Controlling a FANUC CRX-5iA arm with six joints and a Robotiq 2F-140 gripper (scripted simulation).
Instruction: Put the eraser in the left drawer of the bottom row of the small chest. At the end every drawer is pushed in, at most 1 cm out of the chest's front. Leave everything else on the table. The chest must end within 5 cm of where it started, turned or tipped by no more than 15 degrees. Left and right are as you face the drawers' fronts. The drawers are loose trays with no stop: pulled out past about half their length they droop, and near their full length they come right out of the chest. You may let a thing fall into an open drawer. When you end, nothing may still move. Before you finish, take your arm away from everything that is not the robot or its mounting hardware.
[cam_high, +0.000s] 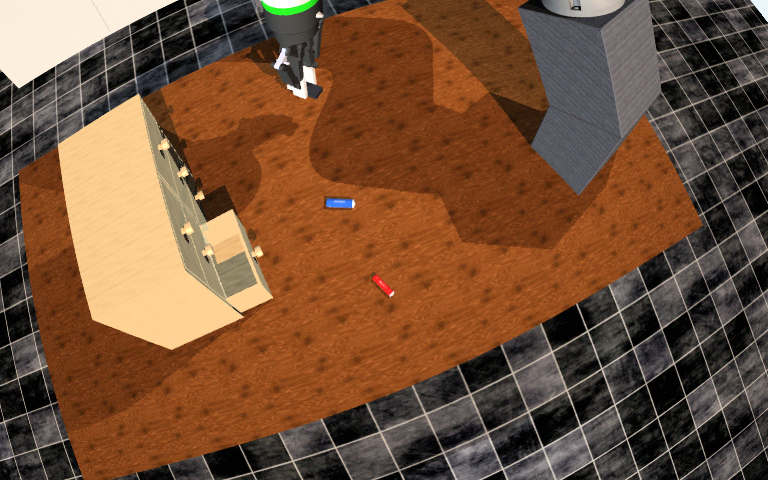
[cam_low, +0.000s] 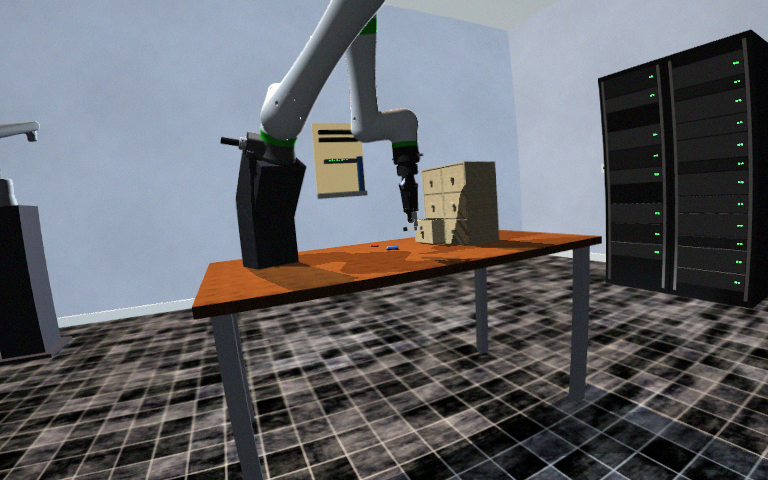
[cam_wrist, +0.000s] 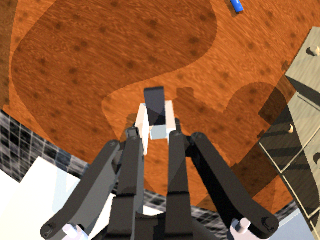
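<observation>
The eraser (cam_high: 314, 91) (cam_low: 405, 229) (cam_wrist: 154, 100), dark with a pale end, is clamped between my fingertips. My gripper (cam_high: 303, 87) (cam_low: 414, 221) (cam_wrist: 156, 111) is shut on it, pointing down, and holds it above the table, off the chest's right side. The pale wooden chest (cam_high: 118, 226) (cam_low: 481, 198) has two columns of three drawers. Its bottom left drawer (cam_high: 237, 274) (cam_low: 428, 230) (cam_wrist: 302, 65) sticks out, with nothing seen in it. The other drawers look pushed in.
A blue cylinder (cam_high: 339, 203) (cam_low: 392, 247) (cam_wrist: 237, 5) and a thinner red one (cam_high: 382, 285) (cam_low: 374, 245) lie on the table in front of the chest. My grey pedestal (cam_high: 594, 84) (cam_low: 271, 215) stands at the opposite end of the table.
</observation>
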